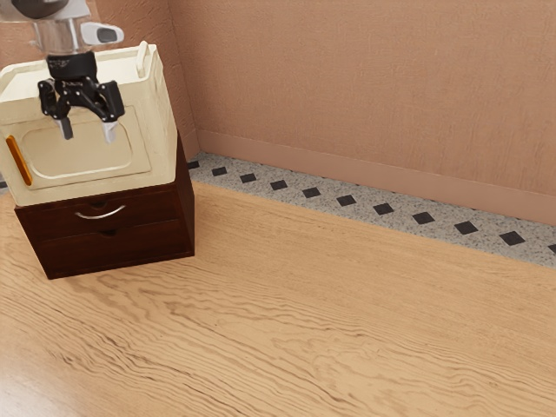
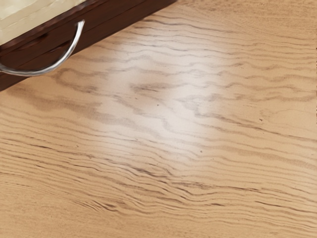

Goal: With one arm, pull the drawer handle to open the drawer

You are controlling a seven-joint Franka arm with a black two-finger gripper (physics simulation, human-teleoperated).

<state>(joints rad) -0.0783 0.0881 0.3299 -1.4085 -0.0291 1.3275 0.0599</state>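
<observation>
Exterior view: the gripper (image 1: 88, 132) is open, its two fingers spread apart and pointing down, with a space between them. It hangs from the arm (image 1: 71, 36) at the exterior view's upper left, seen against the front of a cream box (image 1: 76, 155) and higher than the drawer handle (image 1: 100, 216), well clear of it. The handle (a slim, curved silver bar) is fixed to the front of the upper drawer (image 1: 146, 210), which sits closed in a dark brown cabinet (image 1: 186, 208). Below it, the lower drawer (image 1: 130, 247) is closed too, with a small dark notch in its top edge. The cream box rests on top of the cabinet; its front has a rounded, recessed panel, and an orange-brown strip (image 1: 17, 162) runs along the edge towards the exterior view's left.

The cabinet stands on a bench (image 1: 347, 313) of light wood with a wavy, darker grain. Behind the bench runs a grey speckled band (image 1: 330, 206) set with black diamonds, then a pinkish-brown wall (image 1: 365, 82) with a plain skirting along its foot.

Wrist view: the handle's bright arc bows out from the dark drawer front, with bare wood beyond it (the grain is very plain here). A piece of the cream box shows above the cabinet's edge, and a soft, pale glare lies across the bench.
</observation>
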